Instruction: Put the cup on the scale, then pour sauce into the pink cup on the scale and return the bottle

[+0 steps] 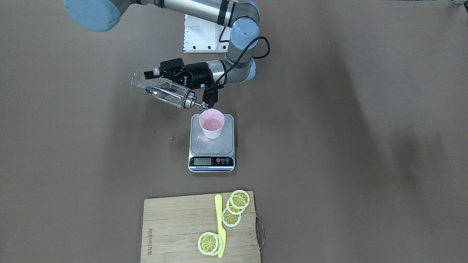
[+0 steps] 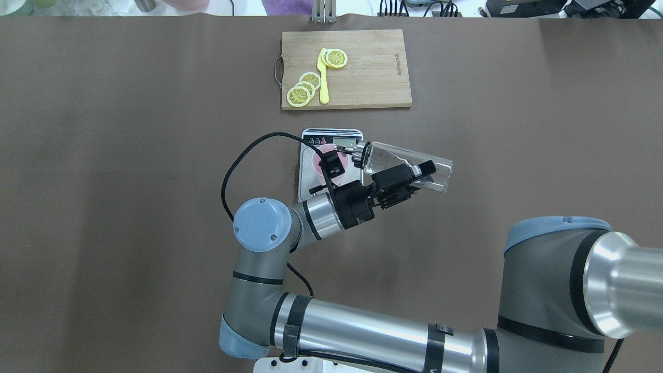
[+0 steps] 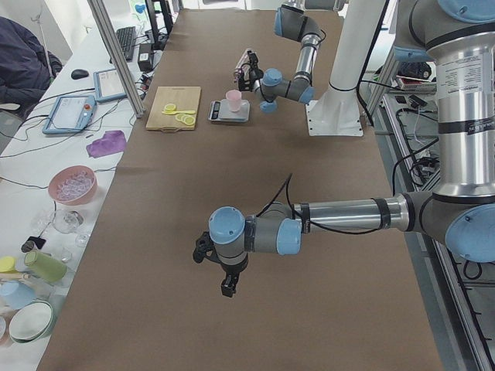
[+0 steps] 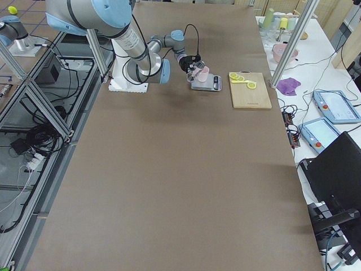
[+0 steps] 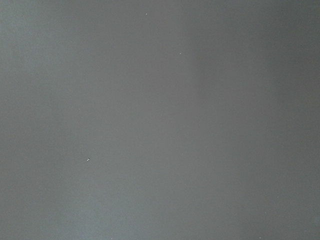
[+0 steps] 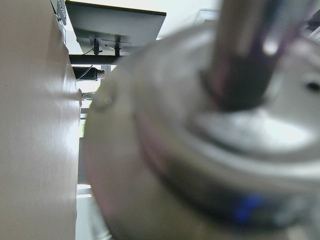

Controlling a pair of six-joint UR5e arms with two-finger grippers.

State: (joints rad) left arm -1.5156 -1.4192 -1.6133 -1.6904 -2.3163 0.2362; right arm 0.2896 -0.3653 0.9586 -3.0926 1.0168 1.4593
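- Right jaws clamped across the tilted bottle (image 1: pixel 161 93) — hold its spout centred over the cup (image 1: pixel 211 124) on the scale (image 1: pixel 212 146), pouring slowly.
- Left jaws — cannot tell whether open.

Little print, none of it legible.
A burnt-in brand mark is seen along one short edge of the bamboo cutting board (image 1: pixel 172 223), but its letters cannot be made out. Dark print under the display on the scale (image 1: pixel 211 161) is too small to be read.
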